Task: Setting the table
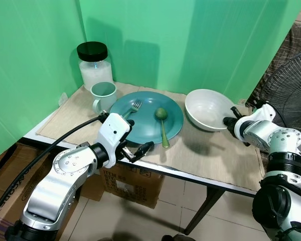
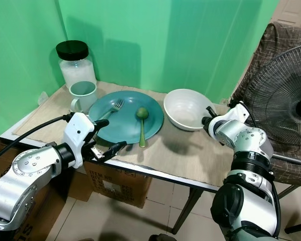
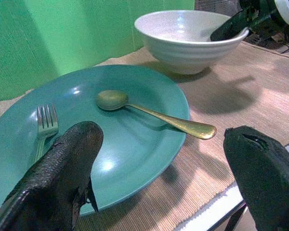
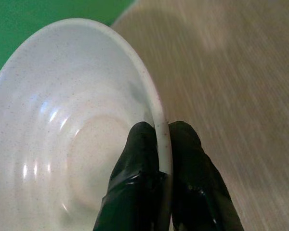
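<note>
Left eye view: desk [image 1: 215, 160] with a woven mat surface stands against green backdrop panels [image 1: 200, 35]; a cardboard box [image 1: 135, 183] sits on the floor beneath it and a wire fan [image 2: 286, 95] stands at the robot's right. Teal plate [image 1: 146, 116] lies mid-desk, carrying a fork [image 1: 133, 108] on its left part and a gold spoon [image 1: 162, 125] whose handle runs out over the near rim toward the desk edge. White bowl [image 1: 206, 109] is held just off the mat, right of the plate, close beside it; contact between them cannot be told. Glass jar [image 1: 95, 65] with black lid stands at the back left corner, a pale green mug [image 1: 103, 96] just in front of it, close to the plate's left rim. Right hand [image 4: 163, 139] is pinched on the bowl's right rim, one finger inside, one outside. Left hand [image 3: 159, 178] hovers low at the desk's near edge, facing the plate, fingers spread wide, holding nothing.
</note>
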Tool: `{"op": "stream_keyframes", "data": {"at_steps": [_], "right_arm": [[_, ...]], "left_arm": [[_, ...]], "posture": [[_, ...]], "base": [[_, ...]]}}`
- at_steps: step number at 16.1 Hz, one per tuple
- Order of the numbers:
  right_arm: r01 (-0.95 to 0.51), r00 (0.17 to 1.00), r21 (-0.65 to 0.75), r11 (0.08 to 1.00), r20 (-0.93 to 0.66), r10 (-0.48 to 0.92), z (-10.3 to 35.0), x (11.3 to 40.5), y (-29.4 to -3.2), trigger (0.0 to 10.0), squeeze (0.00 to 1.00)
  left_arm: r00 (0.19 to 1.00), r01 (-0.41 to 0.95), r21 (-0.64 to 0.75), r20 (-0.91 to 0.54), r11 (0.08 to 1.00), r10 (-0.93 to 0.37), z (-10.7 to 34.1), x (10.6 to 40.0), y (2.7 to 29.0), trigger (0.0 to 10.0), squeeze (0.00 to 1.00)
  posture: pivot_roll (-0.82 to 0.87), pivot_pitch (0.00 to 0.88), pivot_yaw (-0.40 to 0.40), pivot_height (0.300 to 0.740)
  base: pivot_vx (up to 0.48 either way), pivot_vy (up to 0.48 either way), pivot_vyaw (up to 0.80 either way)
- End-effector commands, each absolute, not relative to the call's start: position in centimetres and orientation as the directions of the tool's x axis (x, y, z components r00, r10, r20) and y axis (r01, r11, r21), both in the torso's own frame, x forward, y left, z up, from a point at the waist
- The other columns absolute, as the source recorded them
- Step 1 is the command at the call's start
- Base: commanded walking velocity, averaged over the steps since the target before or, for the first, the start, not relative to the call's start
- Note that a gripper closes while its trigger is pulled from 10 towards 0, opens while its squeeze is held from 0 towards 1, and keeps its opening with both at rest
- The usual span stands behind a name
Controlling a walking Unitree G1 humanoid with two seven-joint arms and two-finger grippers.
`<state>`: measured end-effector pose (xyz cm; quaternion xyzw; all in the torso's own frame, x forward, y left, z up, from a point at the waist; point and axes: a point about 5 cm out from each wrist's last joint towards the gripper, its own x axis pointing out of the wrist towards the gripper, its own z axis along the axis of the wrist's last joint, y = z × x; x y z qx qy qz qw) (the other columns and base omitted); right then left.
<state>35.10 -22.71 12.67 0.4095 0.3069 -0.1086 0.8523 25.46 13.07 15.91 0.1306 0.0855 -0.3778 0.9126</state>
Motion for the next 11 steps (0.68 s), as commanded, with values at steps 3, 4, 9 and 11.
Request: {"op": "stream_keyframes", "data": {"at_steps": [3,4,9,11], "right_arm": [[0.421,0.784,0.628,0.654,-0.615,0.085,12.62,34.91,-22.61,10.0,0.00],[0.415,0.771,0.594,0.690,-0.632,0.081,12.44,34.68,-22.65,10.0,0.00],[0.376,0.733,0.533,0.758,-0.671,0.108,11.99,34.12,-22.15,10.0,0.00],[0.380,0.739,0.514,0.769,-0.669,0.081,11.98,34.15,-22.35,10.0,0.28]], "left_arm": [[0.686,0.725,0.183,-0.264,0.664,-0.678,15.94,25.27,12.91,10.0,0.00],[0.684,0.728,0.184,-0.266,0.661,-0.679,15.89,25.20,12.82,10.0,0.00],[0.674,0.736,0.174,-0.269,0.654,-0.688,15.84,25.05,12.66,10.0,0.00],[0.672,0.738,0.169,-0.269,0.653,-0.690,15.83,25.04,12.64,10.0,0.00]], "posture": [[0.08,0.000,-0.062,0.740],[0.08,0.000,-0.063,0.740],[0.07,0.000,-0.066,0.740],[0.07,0.000,-0.068,0.740]], "base": [[0.000,0.000,0.00],[0.000,0.000,0.00],[0.000,0.000,0.00],[0.000,0.000,0.00]]}}
